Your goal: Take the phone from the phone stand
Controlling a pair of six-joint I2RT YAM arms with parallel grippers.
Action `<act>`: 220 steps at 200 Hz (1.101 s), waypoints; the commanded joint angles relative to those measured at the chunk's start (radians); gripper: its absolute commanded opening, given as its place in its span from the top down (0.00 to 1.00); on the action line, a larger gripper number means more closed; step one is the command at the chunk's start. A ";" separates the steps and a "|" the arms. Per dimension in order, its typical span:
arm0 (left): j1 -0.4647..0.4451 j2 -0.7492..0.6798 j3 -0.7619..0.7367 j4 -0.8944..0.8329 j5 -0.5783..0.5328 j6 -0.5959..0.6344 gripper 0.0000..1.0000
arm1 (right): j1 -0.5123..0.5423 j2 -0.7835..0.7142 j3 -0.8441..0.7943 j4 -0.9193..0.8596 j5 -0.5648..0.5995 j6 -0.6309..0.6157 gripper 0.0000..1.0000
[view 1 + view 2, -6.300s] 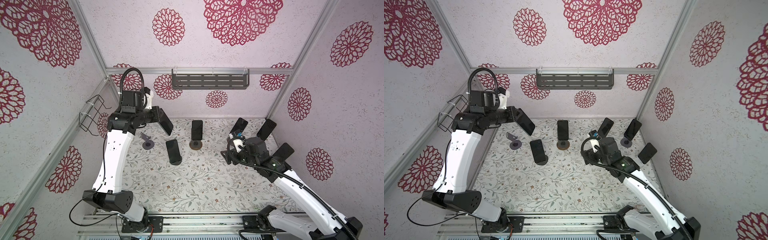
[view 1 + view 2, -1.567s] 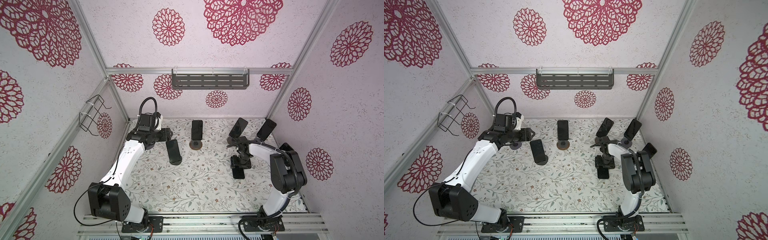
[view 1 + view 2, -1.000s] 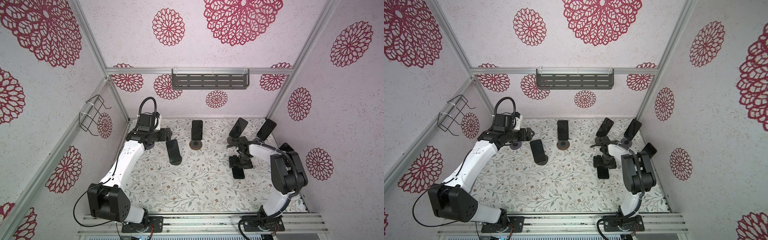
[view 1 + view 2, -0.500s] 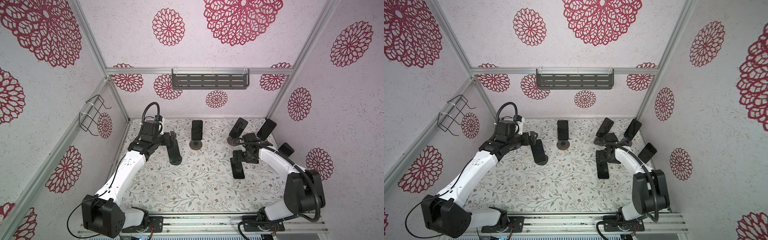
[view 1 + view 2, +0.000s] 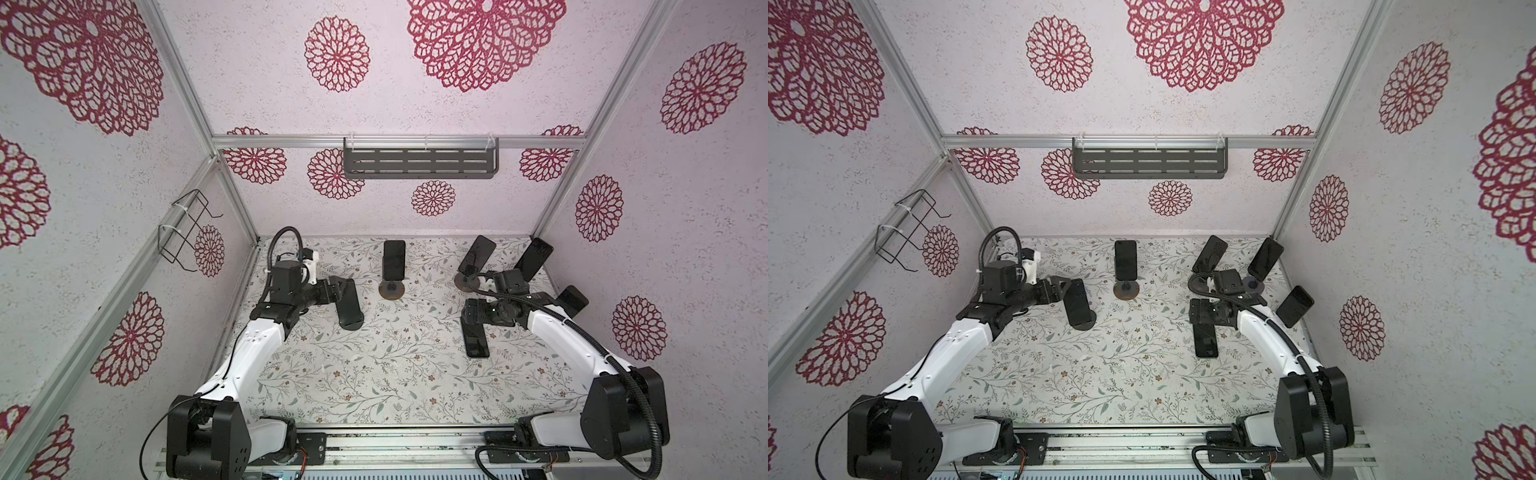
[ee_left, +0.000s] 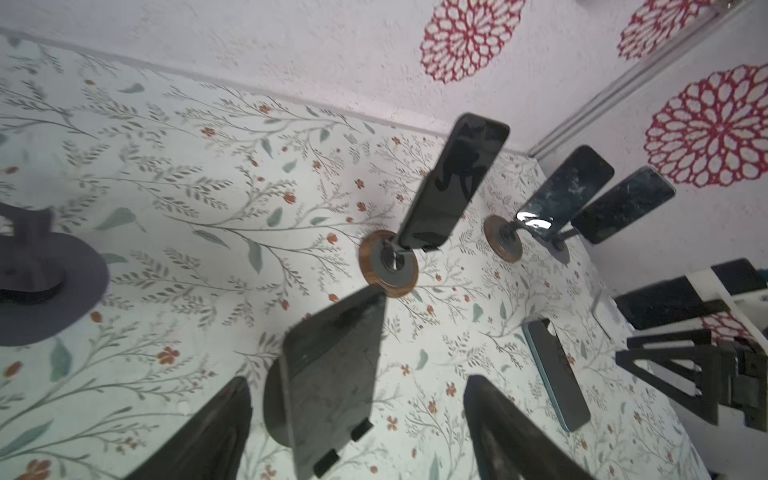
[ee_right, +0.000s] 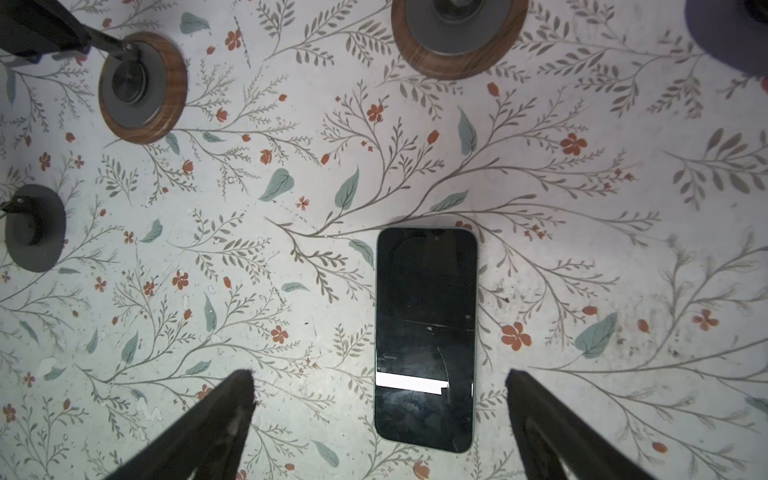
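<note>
The left gripper (image 6: 357,386), jaws spread and gripping nothing, is still short of the phone (image 5: 348,300), which leans on its dark stand (image 5: 352,324) at the table's (image 5: 374,374) far left. The right gripper (image 7: 380,374), jaws wide, hovers over another phone (image 7: 426,336) lying flat on the right.

No legible text, labels or numbers anywhere.

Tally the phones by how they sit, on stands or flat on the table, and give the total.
On stands: 5 phones
Flat on the table: 1 phone
Total: 6 in view
</note>
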 commanded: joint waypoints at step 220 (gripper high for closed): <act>0.164 0.447 -0.113 0.790 0.653 -0.203 0.39 | 0.005 -0.168 -0.060 -0.006 -0.049 -0.024 0.06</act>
